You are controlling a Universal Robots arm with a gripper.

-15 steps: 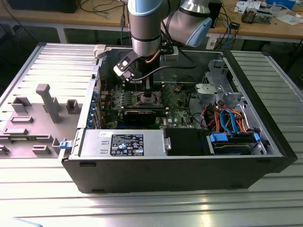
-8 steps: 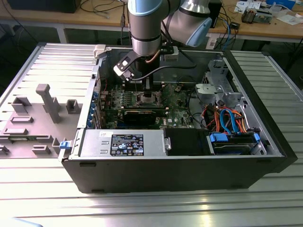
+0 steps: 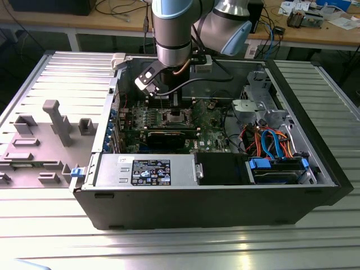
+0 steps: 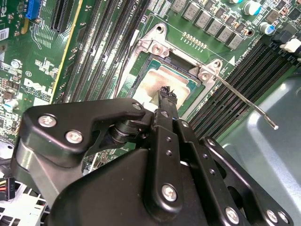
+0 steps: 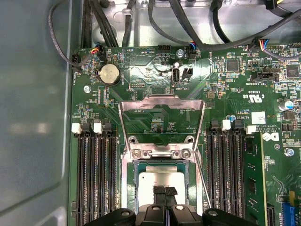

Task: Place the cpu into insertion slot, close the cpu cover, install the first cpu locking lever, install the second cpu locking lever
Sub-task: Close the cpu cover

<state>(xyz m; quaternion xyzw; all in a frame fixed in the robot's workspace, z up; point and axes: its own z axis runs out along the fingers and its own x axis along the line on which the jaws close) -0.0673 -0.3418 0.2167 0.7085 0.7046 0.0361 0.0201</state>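
an open computer case (image 3: pixel 225 208) lies on a ribbed metal table (image 3: pixel 315 242). far to the exterior view's left of the insertion slot (image 3: pixel 171 116), outside the case, sits a grey fixture tray (image 3: pixel 50 140) with upright blocks. nearer the camera than the slot, along the case's front wall, is a silver box with a dark label (image 3: pixel 146 170).

the slot itself sits in the green board in the middle of the case, and the arm (image 3: pixel 174 34) comes straight down over it. in the first wrist view the cpu (image 5: pixel 160 176) lies flat inside the slot's silver rim (image 5: pixel 128 183), its grey metal top facing up. the cpu cover (image 5: pixel 162 100) is open, swung back from the slot's hinge edge, and the green board shows through its square window. black memory slots (image 5: pixel 96 179) run along both sides of the slot, and a coin battery (image 5: pixel 109 74) sits well beyond the cover.

the gripper (image 5: pixel 165 191) hangs right above the cpu, its jaws pressed together with nothing between them. in the second wrist view the gripper's tips (image 4: pixel 166 92) meet just over the chip's edge; i cannot tell whether they touch it. beside the slot a thin wire locking lever (image 4: pixel 249 107) sticks out, raised and unhooked.

to the exterior view's right of the slot, blue and orange cables (image 3: pixel 270 140) bunch by the drive bay.
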